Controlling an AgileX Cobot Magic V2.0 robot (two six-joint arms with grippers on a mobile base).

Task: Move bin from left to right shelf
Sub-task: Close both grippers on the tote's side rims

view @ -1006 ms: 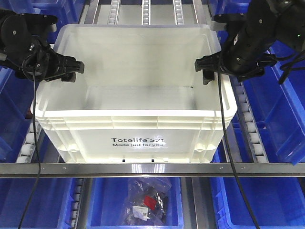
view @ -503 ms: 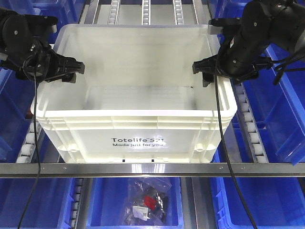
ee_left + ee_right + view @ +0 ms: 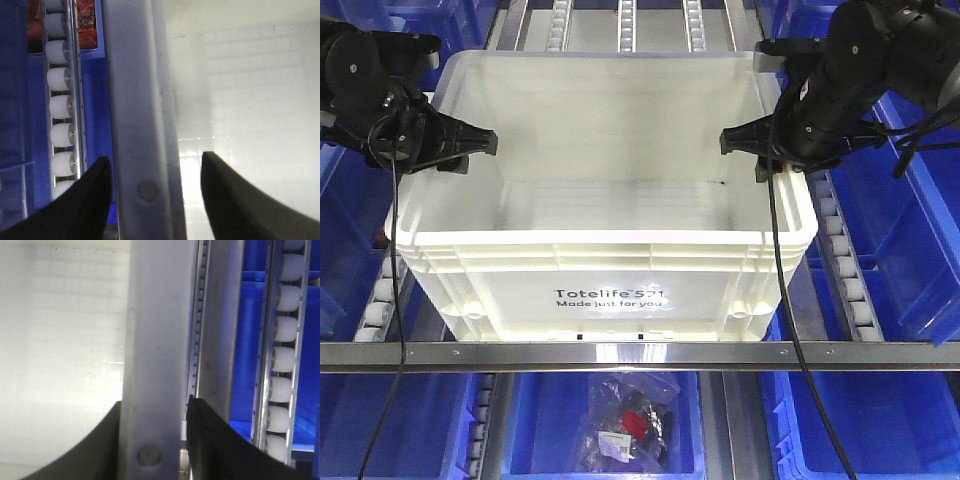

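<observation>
The bin, a large white tote printed "Totelife 521", sits on a grey roller shelf behind its steel front rail; I cannot tell whether this is the left or the right shelf. My left gripper straddles the bin's left rim. In the left wrist view the left gripper is open, with gaps between both fingers and the rim. My right gripper is at the right rim. There the right gripper is shut, both fingers pressing the rim.
Blue plastic bins flank the shelf on both sides and fill the level below. One lower blue bin holds a clear bag of parts. Roller lanes run beside the tote, and black cables hang from both arms.
My right gripper has shifted slightly left and closed onto the bin's right rim. The left gripper and the bin have stayed in place.
</observation>
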